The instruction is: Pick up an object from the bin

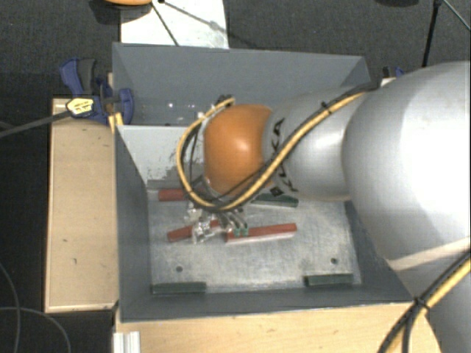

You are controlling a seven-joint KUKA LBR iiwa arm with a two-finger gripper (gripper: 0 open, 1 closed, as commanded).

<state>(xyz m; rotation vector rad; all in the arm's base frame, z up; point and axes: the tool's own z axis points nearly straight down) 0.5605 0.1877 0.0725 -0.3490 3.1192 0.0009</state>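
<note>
Gripper [212, 226] sits low at the left end of the red stick [261, 232]
Probably lined up there for a grab; can't tell how open it is or whether it's got anything.

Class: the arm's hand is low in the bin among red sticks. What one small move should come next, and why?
Probably a slight shift toward the long red stick to the view's right: the hand sits near the bin floor between that stick and a shorter red stick, centred over neither.
</note>
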